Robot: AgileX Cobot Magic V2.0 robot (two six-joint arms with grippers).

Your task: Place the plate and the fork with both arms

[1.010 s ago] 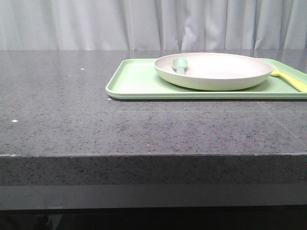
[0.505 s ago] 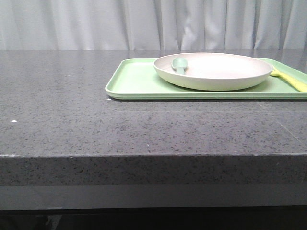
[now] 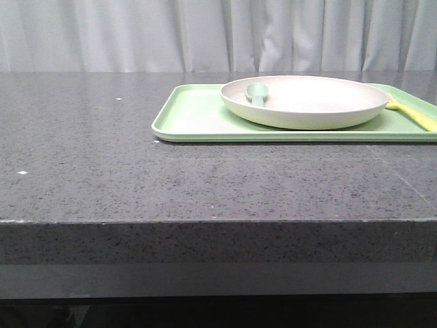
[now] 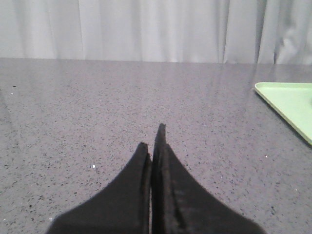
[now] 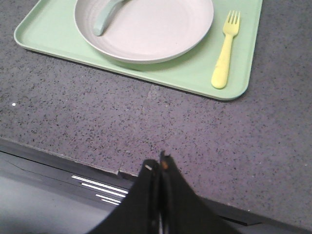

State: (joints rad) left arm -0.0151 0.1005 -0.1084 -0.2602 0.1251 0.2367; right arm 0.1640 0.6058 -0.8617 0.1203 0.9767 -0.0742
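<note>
Here: matte round plate (image 3: 304, 102), flat tray (image 3: 193, 117), slim fork (image 5: 224, 50).

Bare counter (image 3: 89, 157) left of tray (image 3: 191, 119), plate (image 3: 307, 102) and fork (image 5: 224, 53) filling tray

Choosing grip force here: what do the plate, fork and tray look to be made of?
The plate looks like matte cream plastic or melamine: dull, even surface with faint concentric rings; ceramic can't be excluded. The fork looks like pale-yellow moulded plastic, smooth with rounded edges. The tray looks like light-green plastic with a satin finish and a soft rolled rim.
</note>
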